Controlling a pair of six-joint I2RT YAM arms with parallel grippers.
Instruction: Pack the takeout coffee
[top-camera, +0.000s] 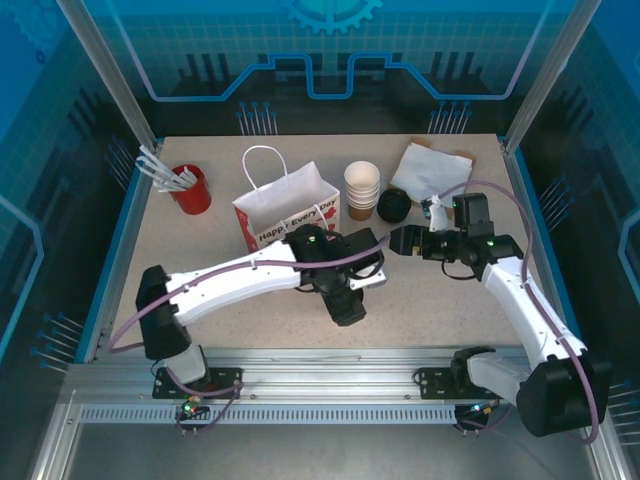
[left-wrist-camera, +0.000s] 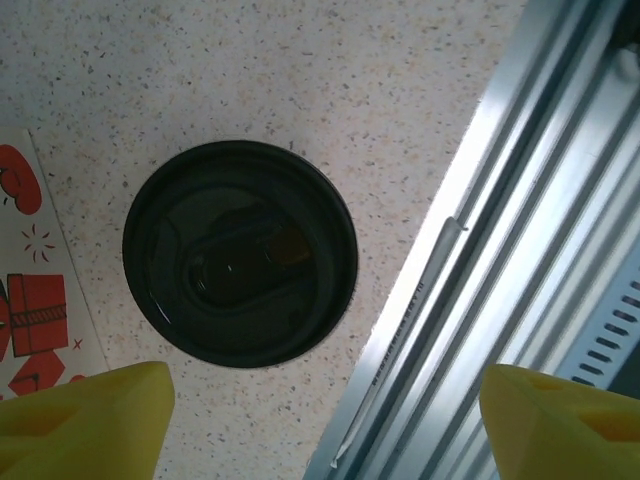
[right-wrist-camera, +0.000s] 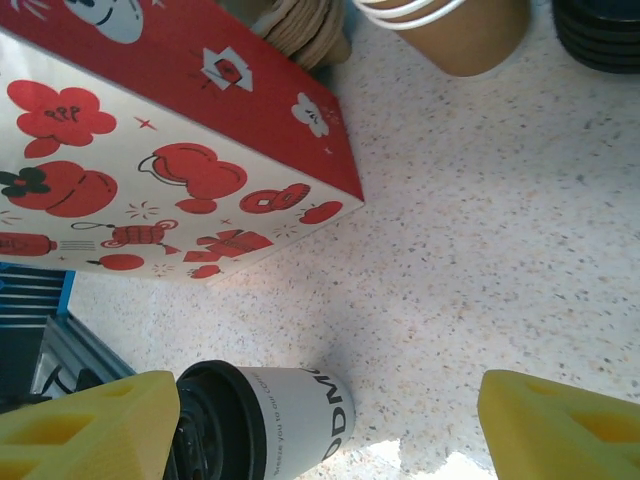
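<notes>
- Speckled beige table (top-camera: 440, 300) inside a blue-walled enclosure, with an aluminium rail (left-wrist-camera: 480, 250) along the near edge.
- Far left, there's a red cup (top-camera: 192, 190) with white utensils sticking out of it.
- Next over is a white paper bag (top-camera: 285, 210) with red cartoon prints and a looped handle. It sits towards the back of the table.
- The left arm reaches in across the middle, just in front of the bag. The left gripper (left-wrist-camera: 325, 425) is spread wide with nothing held, and its yellow fingertips (left-wrist-camera: 90, 420) are well apart.
- The takeout coffee (left-wrist-camera: 240, 252) is right below that wrist. It stands upright on the table, so you're looking straight down on its round black lid. The bag's edge is on one side and the rail on the other. The fingers aren't touching it.
- Behind and right of the bag is a stack of lidless cups (top-camera: 362, 185), and just beside that a pile of black lids (top-camera: 393, 205).
- White napkins (top-camera: 430, 168) lie at the back right.
- The right gripper (right-wrist-camera: 325, 425) hangs well above the table near the lids and points towards the bag. It's also wide open and empty. From its camera you see the coffee's pale printed side and dark lid near one yellow finger (right-wrist-camera: 90, 425), with the corner of the bag close behind.
</notes>
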